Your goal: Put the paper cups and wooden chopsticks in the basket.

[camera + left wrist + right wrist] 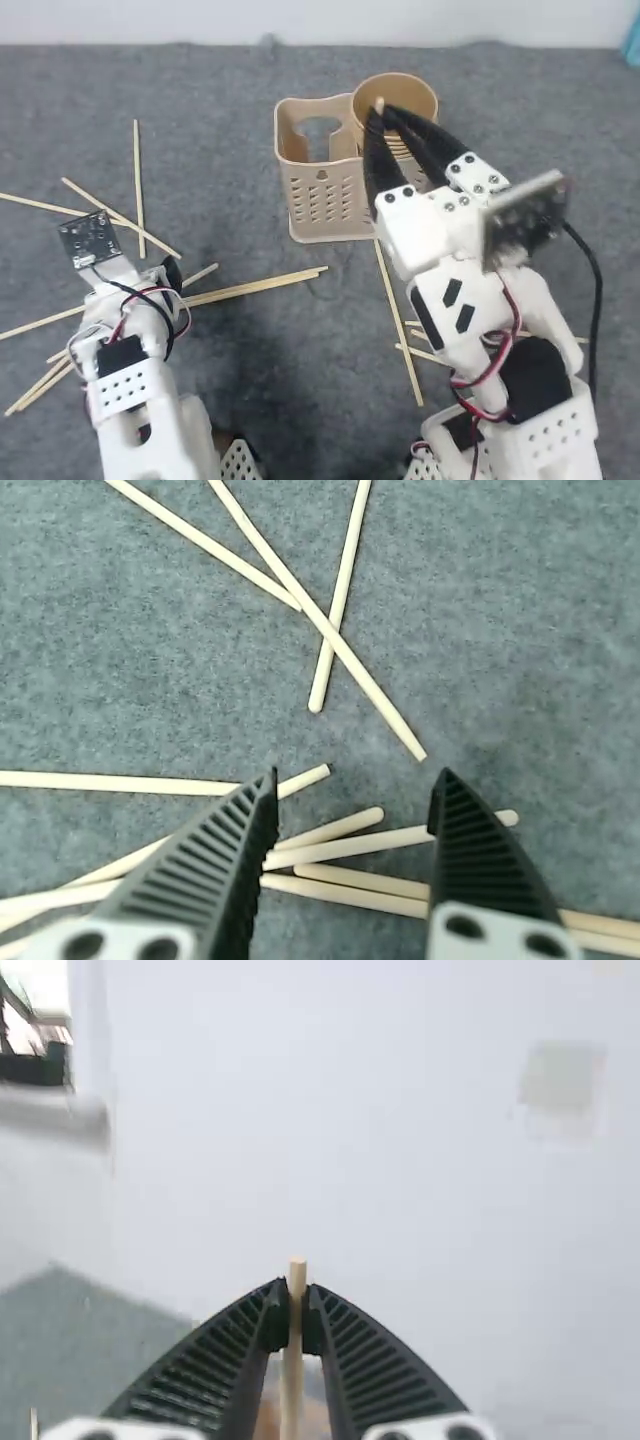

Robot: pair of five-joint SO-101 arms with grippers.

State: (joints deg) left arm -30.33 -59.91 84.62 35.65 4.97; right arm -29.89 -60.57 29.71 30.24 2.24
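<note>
Over the cup (408, 98) in the basket (328, 205), right gripper (290, 1305) pinches a chopstick (296, 1272); left gripper (356, 777) gapes wide above loose chopsticks (340, 590)

Grey, seemingly felt-covered table (300, 385) bears scattered chopsticks (255, 285) and a basket (325, 190).

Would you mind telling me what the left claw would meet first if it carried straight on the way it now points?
The left claw, open, points down at the loose chopsticks lying across its path. It would likely touch those first, then the grey mat beneath, though depth is unclear.
</note>
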